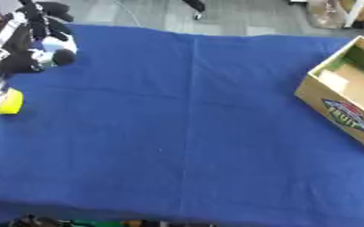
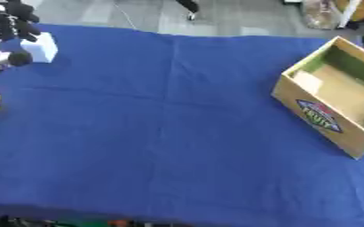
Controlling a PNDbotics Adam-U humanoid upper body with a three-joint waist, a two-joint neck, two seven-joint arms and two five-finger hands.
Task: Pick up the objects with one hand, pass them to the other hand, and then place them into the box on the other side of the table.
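Blue tablecloth point(image 1: 185, 133); left hand point(image 1: 37, 26) fingers open near white block point(image 2: 41, 46). Lift straight, clear yellow obj point(image 1: 10, 101), pass toward cardboard box point(image 2: 325, 115). Right hand barely seen.

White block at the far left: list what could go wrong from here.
1. The left hand has its fingers near the white block at the table's far left; a partial hold could let it slip in the lift.
2. The yellow object lies close beside the arm and could get knocked.
3. The box stands far right, and the right hand barely shows for the handover.
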